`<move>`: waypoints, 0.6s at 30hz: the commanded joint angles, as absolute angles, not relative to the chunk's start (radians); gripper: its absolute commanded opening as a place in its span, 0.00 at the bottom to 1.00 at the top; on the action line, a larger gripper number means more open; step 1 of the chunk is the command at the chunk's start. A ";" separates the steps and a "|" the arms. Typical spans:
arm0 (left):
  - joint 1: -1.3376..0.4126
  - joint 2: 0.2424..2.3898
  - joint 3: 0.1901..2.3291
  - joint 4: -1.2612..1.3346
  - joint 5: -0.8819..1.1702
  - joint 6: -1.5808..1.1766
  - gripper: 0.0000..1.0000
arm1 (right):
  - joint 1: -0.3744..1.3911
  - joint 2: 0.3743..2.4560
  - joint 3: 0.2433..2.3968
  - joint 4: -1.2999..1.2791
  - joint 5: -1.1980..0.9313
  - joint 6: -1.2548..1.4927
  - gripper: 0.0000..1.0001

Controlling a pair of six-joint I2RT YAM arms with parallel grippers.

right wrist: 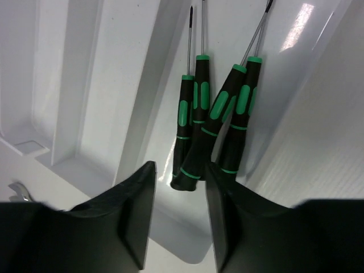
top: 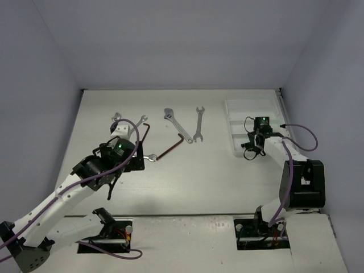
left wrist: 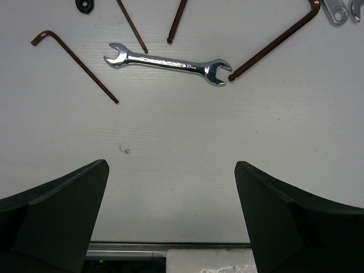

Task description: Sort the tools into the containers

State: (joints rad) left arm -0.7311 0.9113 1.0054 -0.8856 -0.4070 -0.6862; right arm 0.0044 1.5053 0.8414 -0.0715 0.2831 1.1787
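Screwdrivers (right wrist: 219,114) lie in tray (right wrist: 114,85); right claw (right wrist: 178,170) just short (jaws parted).

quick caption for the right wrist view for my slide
Four black-and-green screwdrivers lie together in one compartment of the white tray, right tool poised over their handles, fingers apart

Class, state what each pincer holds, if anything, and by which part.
Nothing. The left pincer gapes over the table; the right pincer stands open around the butt of a screwdriver, not touching.
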 commanded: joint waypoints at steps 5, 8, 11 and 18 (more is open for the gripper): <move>-0.727 1.108 1.130 -0.836 -0.336 -0.465 0.90 | 0.031 1.440 1.000 -0.052 0.231 0.852 0.46; -0.727 1.251 1.216 -0.802 -0.294 -0.331 0.83 | 0.058 1.362 0.995 -0.052 0.176 0.702 0.46; -0.727 1.442 1.329 -0.785 -0.264 -0.231 0.75 | 0.060 1.259 0.955 -0.054 0.100 0.603 0.46; -0.719 1.747 1.531 -0.747 -0.161 -0.122 0.64 | 0.061 1.059 0.850 -0.055 -0.044 0.529 0.46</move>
State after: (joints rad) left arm -0.7287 1.6393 1.4379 -0.7904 -0.2307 -0.2408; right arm 0.0605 1.1366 0.8932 -0.0647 0.0605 0.6155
